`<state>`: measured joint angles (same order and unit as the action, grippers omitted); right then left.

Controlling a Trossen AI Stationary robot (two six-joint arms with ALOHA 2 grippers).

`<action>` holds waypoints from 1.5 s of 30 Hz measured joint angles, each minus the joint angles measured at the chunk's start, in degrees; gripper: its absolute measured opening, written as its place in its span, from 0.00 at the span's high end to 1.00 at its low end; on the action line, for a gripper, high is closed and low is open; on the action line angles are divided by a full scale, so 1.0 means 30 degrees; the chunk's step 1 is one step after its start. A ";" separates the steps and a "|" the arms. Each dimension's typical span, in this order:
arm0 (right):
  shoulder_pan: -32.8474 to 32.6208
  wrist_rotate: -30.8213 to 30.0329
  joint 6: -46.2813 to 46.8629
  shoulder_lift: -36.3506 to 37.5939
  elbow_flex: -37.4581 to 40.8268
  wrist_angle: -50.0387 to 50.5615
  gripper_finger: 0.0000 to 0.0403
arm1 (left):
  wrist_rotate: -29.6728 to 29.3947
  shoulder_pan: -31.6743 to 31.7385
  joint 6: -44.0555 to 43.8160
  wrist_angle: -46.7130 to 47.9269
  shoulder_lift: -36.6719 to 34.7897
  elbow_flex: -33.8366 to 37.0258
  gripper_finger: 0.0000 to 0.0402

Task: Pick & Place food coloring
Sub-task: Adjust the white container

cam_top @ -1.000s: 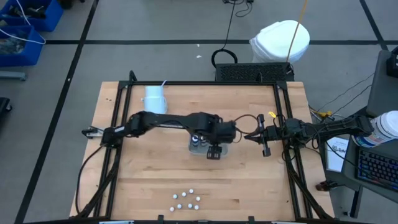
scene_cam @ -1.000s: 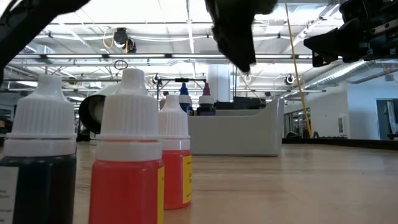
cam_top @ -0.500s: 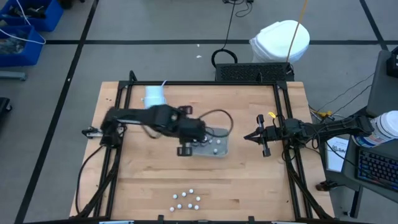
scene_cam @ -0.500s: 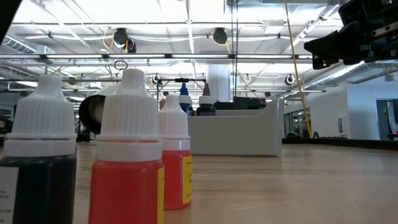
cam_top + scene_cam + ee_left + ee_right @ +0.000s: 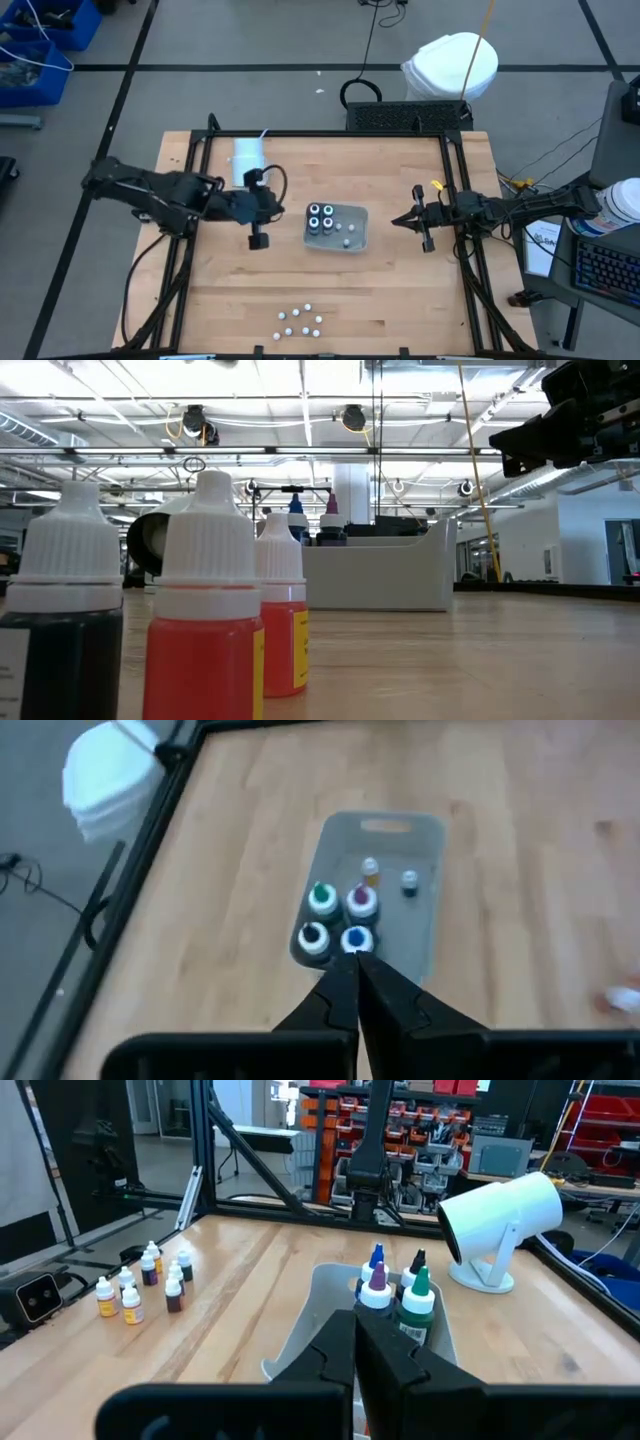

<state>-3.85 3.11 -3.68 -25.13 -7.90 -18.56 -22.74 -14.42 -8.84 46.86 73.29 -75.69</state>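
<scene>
A grey tray (image 5: pixel 356 214) stands mid-table and holds four dark food coloring bottles (image 5: pixel 321 217) with round tops (image 5: pixel 335 918), plus three tiny ones (image 5: pixel 390 875). Several more small white-capped bottles (image 5: pixel 300 320) stand loose near the table's near edge; they fill the low view's left (image 5: pixel 210 620). My left gripper (image 5: pixel 278 205) hovers left of the tray, slanting down toward it, shut and empty (image 5: pixel 355 962). My right gripper (image 5: pixel 397 220) waits right of the tray, held level, shut with nothing in it (image 5: pixel 355 1320).
A white lamp stands at the far left of the table, its mouth toward the tray (image 5: pixel 500 1220). A black frame (image 5: pixel 320 135) runs along the table's edges. Bare wood lies between the tray and the loose bottles.
My left gripper has drawn back from above the tray toward the table's left edge, rising as it went and leaving the low view. The tray and its bottles now show uncovered. My right arm has kept still.
</scene>
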 joint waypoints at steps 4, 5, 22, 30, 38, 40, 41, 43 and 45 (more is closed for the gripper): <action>-0.0002 0.0000 0.0027 -0.0070 0.0000 0.0467 1.00 | 0.0070 0.0486 -0.0006 -0.7902 -0.1641 0.6384 0.99; -0.0002 0.0000 0.0214 -0.0083 0.0000 0.0719 1.00 | 0.0100 0.0597 0.0020 -0.9379 -0.1681 0.7483 0.99; -0.0010 -0.2528 0.7738 -0.1816 0.2253 0.1601 1.00 | -0.3497 0.2676 -0.4880 -1.6382 0.1799 1.4710 0.99; -0.0257 -0.3487 0.6980 -0.2862 0.2299 -0.0424 1.00 | -0.2495 0.2120 -0.5316 -1.8080 0.3952 1.4699 0.99; -0.0242 -0.5115 0.4775 -0.4283 -0.0073 0.0144 1.00 | -0.2072 0.2223 -0.4639 -1.8637 0.4286 1.4531 0.98; -0.0257 -0.5120 0.4946 -0.4968 -0.0265 0.0386 1.00 | -0.2078 0.2231 -0.4637 -1.8443 0.4286 1.4531 0.99; -0.0257 -0.5144 0.5135 -0.5489 -0.0295 0.0506 1.00 | -0.2082 0.2231 -0.4659 -1.8322 0.4286 1.4531 0.99; -0.0257 -0.5110 0.5567 -0.6284 -0.0319 0.0899 1.00 | -0.1947 0.2231 -0.4709 -1.8017 0.4286 1.4531 0.99; -0.0257 -0.5119 0.5904 -0.7146 -0.0805 0.1008 1.00 | -0.1923 0.2231 -0.5005 -1.7507 0.4286 1.4531 0.98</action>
<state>-4.62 -12.24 14.03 -46.57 -10.32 -15.53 -28.51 -7.73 -23.86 -5.66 86.15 -32.10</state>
